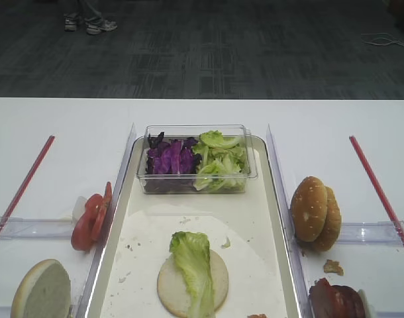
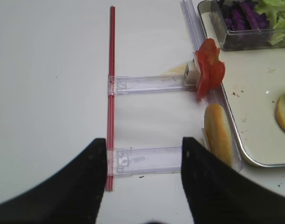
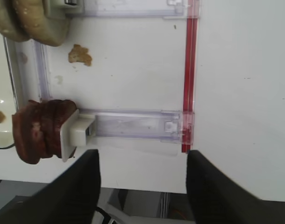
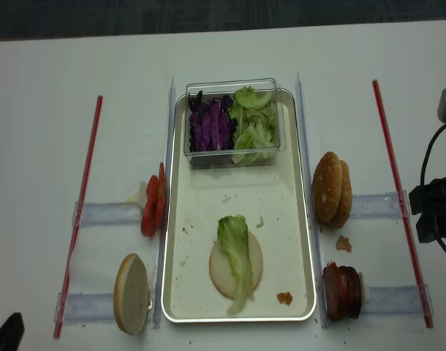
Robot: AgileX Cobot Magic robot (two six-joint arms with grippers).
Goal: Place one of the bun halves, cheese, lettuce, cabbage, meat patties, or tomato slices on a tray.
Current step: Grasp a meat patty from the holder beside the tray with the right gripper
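Note:
On the cream tray (image 4: pixel 303 219) lies a pale bun half (image 4: pixel 221 274) with a lettuce leaf (image 4: pixel 236 252) draped over it. Tomato slices (image 2: pixel 209 67) stand on edge in a holder left of the tray, with another bun half (image 2: pixel 218 133) nearer me. Right of the tray stand sesame bun halves (image 4: pixel 333 188) and dark meat patties (image 3: pixel 39 130). My left gripper (image 2: pixel 145 144) hangs open and empty over the near left holder. My right gripper (image 3: pixel 143 158) is open and empty over the table's right side.
A clear tub (image 1: pixel 195 185) at the tray's far end holds purple cabbage (image 1: pixel 170 158) and more lettuce (image 1: pixel 220 162). Red strips (image 4: pixel 82 197) and clear rails (image 3: pixel 133 123) lie on both sides. A crumb (image 3: pixel 80 55) sits between the right holders.

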